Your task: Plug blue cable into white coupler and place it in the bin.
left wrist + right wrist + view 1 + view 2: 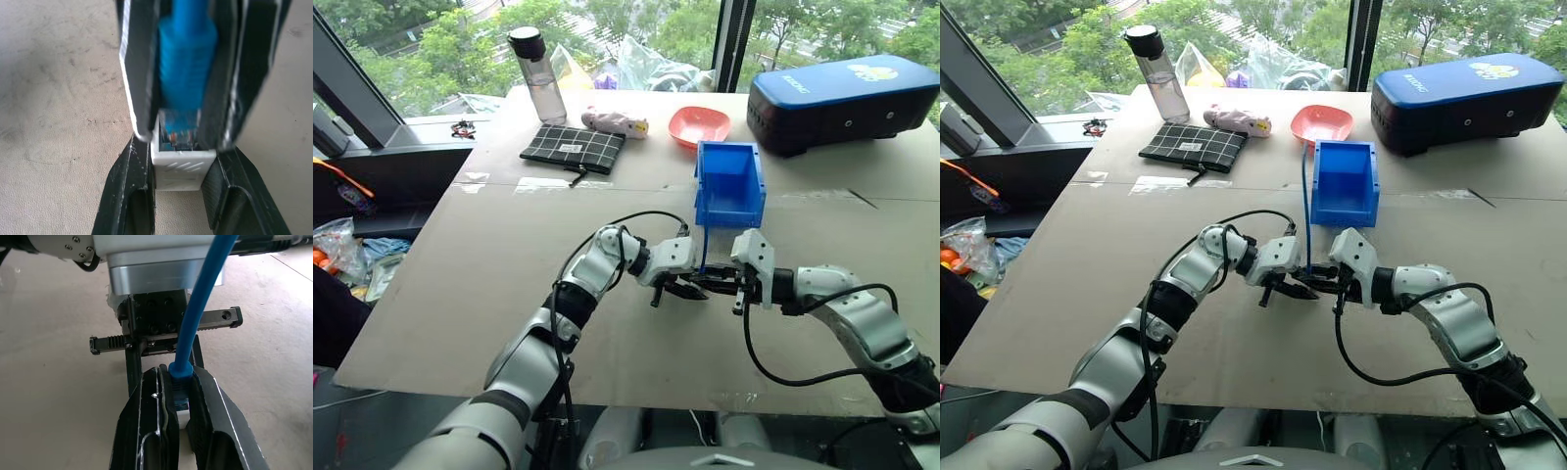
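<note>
Two grippers meet nose to nose above the table (pixel 509 294), just in front of the bin (pixel 729 184). Far left at the back: bottle (pixel 536 73), checked pouch (pixel 573 149); pink bowl (pixel 698 125) behind the bin. Left gripper (pixel 683 290) is clamped on the coupler (pixel 182 166), white block pinched between its black fingers (pixel 124 196). Right gripper (pixel 729 285) is closed tight on the cable (pixel 200 318) just behind its plug. In the left wrist view the clear plug (pixel 180 129) sits at the coupler's socket mouth; full seating cannot be told. Cable rises from the joint, running up past the bin's front. Far right at the back: dark-blue case (pixel 842 98).
</note>
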Controlling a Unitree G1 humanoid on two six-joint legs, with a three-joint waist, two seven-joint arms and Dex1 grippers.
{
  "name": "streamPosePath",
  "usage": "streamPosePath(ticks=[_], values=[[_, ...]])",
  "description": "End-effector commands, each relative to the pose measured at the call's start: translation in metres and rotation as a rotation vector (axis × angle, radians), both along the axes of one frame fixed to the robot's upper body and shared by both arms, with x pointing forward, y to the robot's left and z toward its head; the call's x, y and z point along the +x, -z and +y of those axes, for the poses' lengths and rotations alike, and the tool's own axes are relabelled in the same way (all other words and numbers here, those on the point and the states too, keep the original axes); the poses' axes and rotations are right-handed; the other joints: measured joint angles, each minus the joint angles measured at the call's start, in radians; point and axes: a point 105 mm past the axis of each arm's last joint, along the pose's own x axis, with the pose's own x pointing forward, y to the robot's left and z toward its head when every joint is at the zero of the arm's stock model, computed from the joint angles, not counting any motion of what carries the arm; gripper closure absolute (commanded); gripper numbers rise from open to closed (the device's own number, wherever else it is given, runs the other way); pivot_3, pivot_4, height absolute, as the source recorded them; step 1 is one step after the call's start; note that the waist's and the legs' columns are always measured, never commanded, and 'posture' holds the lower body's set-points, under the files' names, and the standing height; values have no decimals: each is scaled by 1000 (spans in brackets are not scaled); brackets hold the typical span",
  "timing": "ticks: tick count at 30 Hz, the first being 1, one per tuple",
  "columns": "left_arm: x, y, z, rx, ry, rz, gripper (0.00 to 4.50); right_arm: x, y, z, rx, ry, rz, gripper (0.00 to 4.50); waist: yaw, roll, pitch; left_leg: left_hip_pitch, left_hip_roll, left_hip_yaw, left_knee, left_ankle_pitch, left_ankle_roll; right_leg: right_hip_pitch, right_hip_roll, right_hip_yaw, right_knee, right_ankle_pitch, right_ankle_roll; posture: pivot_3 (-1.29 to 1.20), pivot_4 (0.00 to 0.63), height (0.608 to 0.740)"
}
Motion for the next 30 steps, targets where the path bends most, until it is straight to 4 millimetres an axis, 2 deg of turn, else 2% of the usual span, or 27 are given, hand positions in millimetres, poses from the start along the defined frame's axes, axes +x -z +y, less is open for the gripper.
streamPosePath(ticks=[1, 7, 10, 11, 12, 13, 15, 16, 18, 20, 22, 25, 27, 30], values=[[0, -13, -6, -22, 43, -38, 3885, -3, 36, -9, -141, 2, 70, 4500, -1, 0, 0, 0, 0, 0, 0, 0, 0, 0, 0, 0, 0, 0, 0, 0, 150, 740], [-1, -14, -8, -31, 46, -39, 3885, -5, 50, -13, -142, 0, 104, 4500, -4, -1, -1, 1, 0, 0, 0, 0, 0, 1, 0, 0, 0, 0, 0, 0, 150, 740], [-2, -21, -7, -71, 27, -22, 3885, 0, 31, -9, -15, 39, 81, 4500, -6, -2, -2, 2, 0, 0, 0, 0, 0, 1, 0, 0, 0, 0, 0, 0, 150, 740], [-3, -24, -4, -87, 21, -20, 2846, 2, 20, -9, 39, 57, 57, 4500, -6, -2, -2, 2, 0, 0, 0, 0, 0, 1, 0, 0, 0, 0, 0, 0, 150, 740], [-4, -27, -1, -97, 10, -29, 2744, 5, 10, -9, 90, 76, 37, 4500, -8, -2, -2, 1, 0, 0, 0, 0, 0, 1, 0, 0, 0, 0, 0, 0, 150, 740], [-4, -30, 2, -107, -13, -41, 2352, 7, 1, -10, 136, 99, 24, 4500, -10, -2, -2, 1, 0, 0, 0, 0, 0, 1, 0, 1, 1, 0, 0, 0, 150, 740], [-2, -40, 17, -151, -127, -53, 1466, 6, -28, -11, 266, 113, 49, 4500, -13, -2, -2, 1, 0, 0, 0, 0, 0, 0, 0, 2, 1, 0, 0, 0, 150, 740], [-2, -45, 26, -168, -185, -57, 694, 3, -43, -10, 320, 93, 64, 4500, -15, -1, -1, 1, 0, -1, 0, 0, 0, -1, 0, 2, 2, 0, 0, 0, 150, 740], [-4, -52, 45, -191, -293, -83, 36, 5, -71, -10, 386, 94, 57, 4500, -21, -1, -1, 0, 1, -2, -1, 0, 0, -3, -1, 6, 3, 0, 0, 0, 150, 740], [-5, -61, 63, -250, -447, -128, 36, 19, -94, -12, 408, 132, 27, 4500, -29, 0, 0, 1, 0, -5, -2, -1, -1, -3, -2, 7, 3, 0, 0, 0, 150, 740], [-11, -73, 71, -341, -539, -151, 36, 39, -110, -16, 414, 197, 13, 4500, -29, 1, 0, 3, 0, -8, -2, -3, -3, -4, 0, 10, 3, 0, -1, 0, 150, 740], [-28, -95, 76, -444, -614, -128, 36, 93, -133, -27, 439, 390, 66, 4500, -20, 1, 0, 3, 0, -10, -2, -4, -4, -3, 1, 8, 3, 0, -1, 0, 150, 740], [-34, -104, 74, -492, -645, -113, 36, 116, -137, -30, 414, 451, 77, 4500, -6, 1, 0, 3, 0, -11, -2, -3, -6, -3, 1, 6, 2, 0, -1, 0, 150, 740], [-38, -111, 74, -519, -689, -114, 36, 143, -122, -34, 350, 504, 139, 4500, 1, 1, 0, 2, -1, -11, -2, -3, -6, -3, 2, 5, 0, 1, -2, 0, 150, 740]])
